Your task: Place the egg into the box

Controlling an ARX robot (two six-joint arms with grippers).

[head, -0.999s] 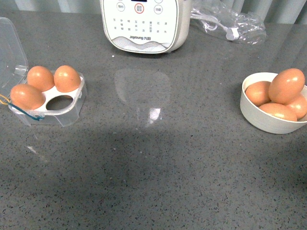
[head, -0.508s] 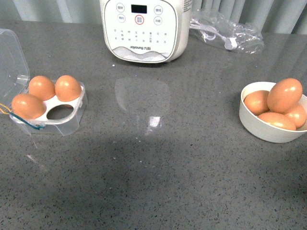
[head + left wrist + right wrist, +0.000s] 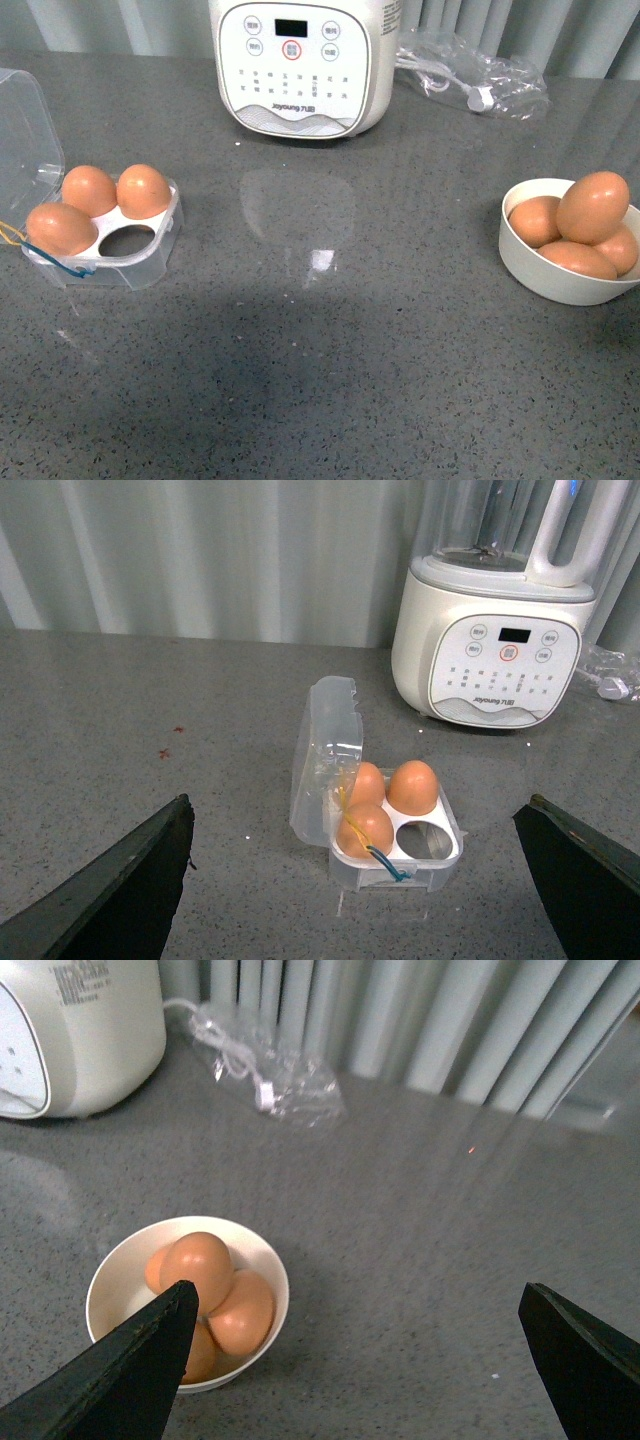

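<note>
The clear box (image 3: 150, 255) stands at the left of the grey counter, lid open, with three brown eggs and one empty hole (image 3: 125, 238) at its front right. It also shows in the left wrist view (image 3: 440, 855). A top egg (image 3: 593, 206) lies on several other eggs in a round white bowl (image 3: 555, 283) at the right; the egg (image 3: 197, 1268) and the bowl (image 3: 120, 1265) show in the right wrist view. My left gripper (image 3: 365, 880) is open and empty, well short of the box. My right gripper (image 3: 360, 1360) is open and empty, beside the bowl. Neither gripper shows in the front view.
A white Joyoung appliance (image 3: 300, 60) stands at the back middle. A clear plastic bag with a cable (image 3: 475, 70) lies at the back right. Grey pleated wall panels (image 3: 480, 1020) stand behind the counter.
The front view has tilted up a little: the box, bowl and appliance sit slightly lower in the picture. Nothing on the counter has moved.
</note>
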